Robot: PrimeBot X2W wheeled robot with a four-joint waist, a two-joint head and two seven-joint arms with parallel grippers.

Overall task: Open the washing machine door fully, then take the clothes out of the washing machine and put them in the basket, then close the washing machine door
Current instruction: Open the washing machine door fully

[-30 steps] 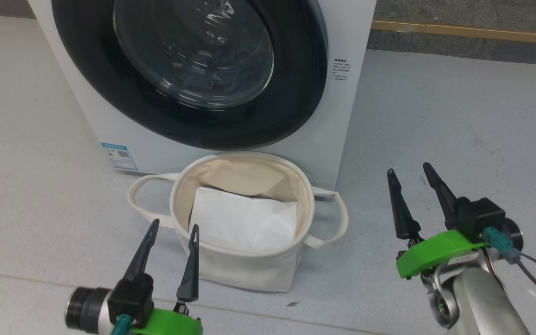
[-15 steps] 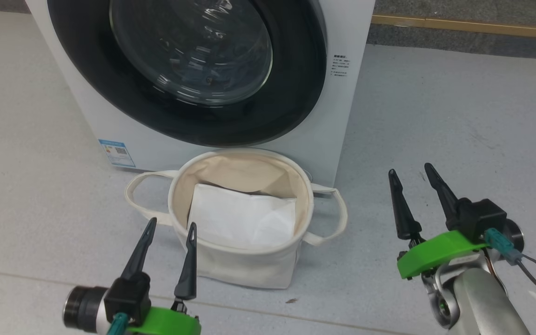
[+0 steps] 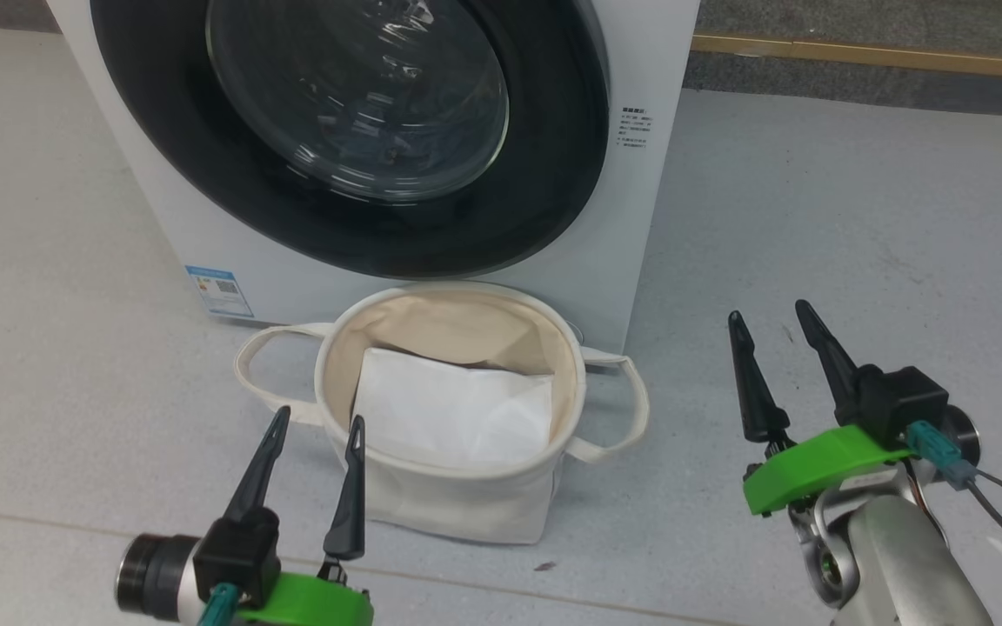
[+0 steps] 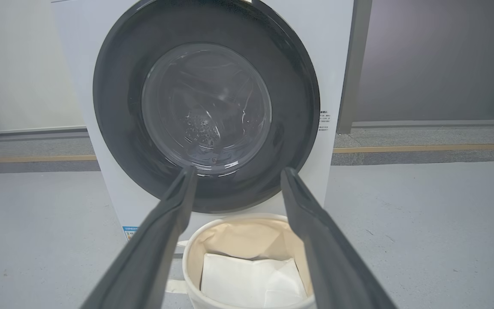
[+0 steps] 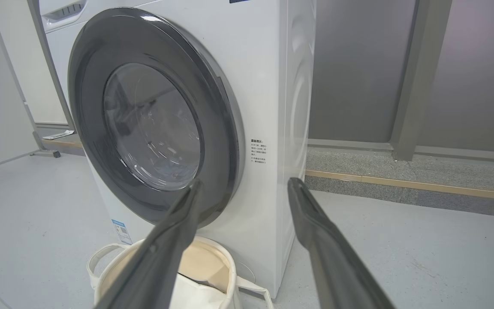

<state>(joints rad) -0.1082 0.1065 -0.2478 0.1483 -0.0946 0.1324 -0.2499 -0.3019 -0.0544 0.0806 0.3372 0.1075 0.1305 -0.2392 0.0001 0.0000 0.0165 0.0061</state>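
Handles (image 3: 288,330) flank the basket (image 3: 457,504) in head view.

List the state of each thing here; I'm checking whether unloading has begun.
washing machine door: shut.
basket: upright, top open.
white sheet: lying flat inside the basket.
left claw: open, empty.
right claw: open, empty.

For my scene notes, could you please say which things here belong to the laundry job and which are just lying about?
Job: washing machine, washing machine door, basket.
Lying about: white sheet in the basket, dark speck on the floor.
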